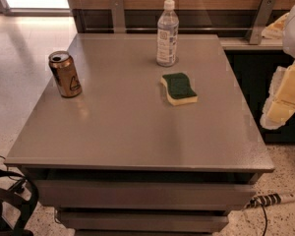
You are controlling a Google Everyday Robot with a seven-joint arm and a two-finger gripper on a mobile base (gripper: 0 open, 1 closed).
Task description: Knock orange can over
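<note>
Gripper (280, 104), rt edge: cream, blocky.

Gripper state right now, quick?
Gripper: right of the table, far from the orange can; open or closed cannot be told.

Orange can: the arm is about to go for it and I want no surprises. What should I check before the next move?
1. Orange can upright: ok.
2. Can apart from water bottle and sponge: ok.
3. Gripper near the can: not ok; it hangs at the view's right edge, beside the table, opposite the can.
4. Straight path across: not ok; the sponge lies roughly between.
5. Room to fall: cannot tell; the can stands near the table's left edge and might roll off.
</note>
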